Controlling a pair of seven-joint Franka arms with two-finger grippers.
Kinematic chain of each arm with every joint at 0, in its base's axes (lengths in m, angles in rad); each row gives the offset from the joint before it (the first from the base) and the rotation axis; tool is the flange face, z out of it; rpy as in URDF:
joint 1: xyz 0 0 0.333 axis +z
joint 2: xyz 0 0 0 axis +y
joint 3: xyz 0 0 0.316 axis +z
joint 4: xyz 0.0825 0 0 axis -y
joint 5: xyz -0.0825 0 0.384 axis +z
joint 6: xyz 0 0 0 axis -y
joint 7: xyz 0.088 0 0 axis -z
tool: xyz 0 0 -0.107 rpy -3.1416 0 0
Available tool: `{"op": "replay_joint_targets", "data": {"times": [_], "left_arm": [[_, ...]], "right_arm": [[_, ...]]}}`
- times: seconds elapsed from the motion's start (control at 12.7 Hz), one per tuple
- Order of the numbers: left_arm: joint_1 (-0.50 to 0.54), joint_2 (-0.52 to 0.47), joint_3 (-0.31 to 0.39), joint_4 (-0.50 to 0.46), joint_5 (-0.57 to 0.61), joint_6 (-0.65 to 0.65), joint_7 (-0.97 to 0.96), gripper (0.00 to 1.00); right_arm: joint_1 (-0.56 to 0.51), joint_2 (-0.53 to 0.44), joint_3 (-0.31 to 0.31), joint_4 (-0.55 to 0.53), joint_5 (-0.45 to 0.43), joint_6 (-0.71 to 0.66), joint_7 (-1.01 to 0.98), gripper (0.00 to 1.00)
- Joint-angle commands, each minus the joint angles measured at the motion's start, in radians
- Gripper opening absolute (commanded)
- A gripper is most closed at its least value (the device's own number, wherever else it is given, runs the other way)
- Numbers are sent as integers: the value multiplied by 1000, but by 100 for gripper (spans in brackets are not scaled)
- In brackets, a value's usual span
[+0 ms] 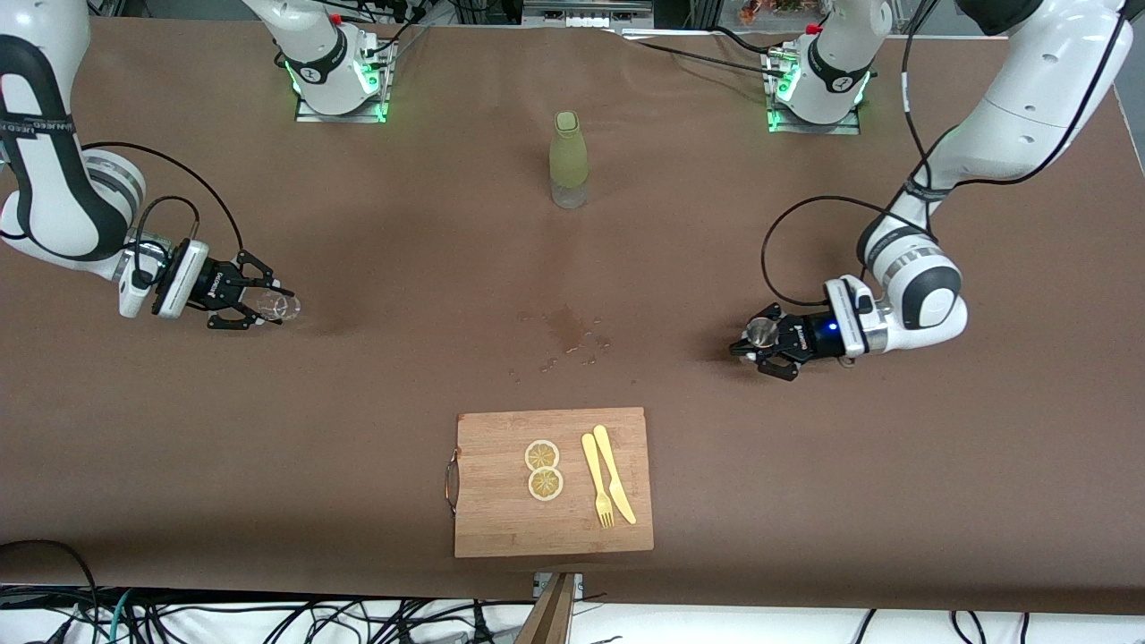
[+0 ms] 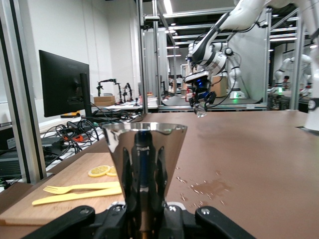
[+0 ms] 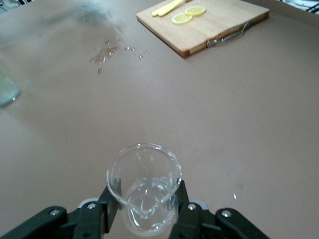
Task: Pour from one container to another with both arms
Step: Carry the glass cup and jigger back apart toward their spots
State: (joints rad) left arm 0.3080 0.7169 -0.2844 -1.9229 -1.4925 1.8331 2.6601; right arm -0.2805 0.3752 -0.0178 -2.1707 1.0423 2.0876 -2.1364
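Left gripper (image 1: 750, 344) fingers clamp a metal cup (image 2: 144, 164); right gripper (image 1: 268, 304) fingers clamp a glass beaker (image 3: 144, 191).

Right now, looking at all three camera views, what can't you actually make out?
- Metal cup in the left gripper: its inside is unseen; the left wrist view shows only its outer wall, and the front view shows it too small.
- Glass beaker in the right gripper: whether liquid remains, since clear glass hides any level.
- Bottle: cut off by the right wrist view's edge.
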Motion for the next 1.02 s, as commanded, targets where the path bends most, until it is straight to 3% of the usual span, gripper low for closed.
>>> {"op": "replay_joint_targets", "data": {"times": [0.0,0.39,0.63,0.86,0.94], "left_arm": [[34,-10,46,-15,78,-90,-11,0],[39,-7,191,-8,199,-254,-26,0],[39,18,286,30,271,-345,-22,0],[55,77,364,93,296,-428,-16,0],[66,104,367,131,317,-449,-12,0]], "right_arm": [[-23,37,15,6,56,14,-95,20],[-23,143,13,84,61,63,-135,22],[-23,186,15,115,76,65,-141,29],[-22,209,13,120,87,65,-143,41],[-22,214,13,123,90,65,-142,54]]}}
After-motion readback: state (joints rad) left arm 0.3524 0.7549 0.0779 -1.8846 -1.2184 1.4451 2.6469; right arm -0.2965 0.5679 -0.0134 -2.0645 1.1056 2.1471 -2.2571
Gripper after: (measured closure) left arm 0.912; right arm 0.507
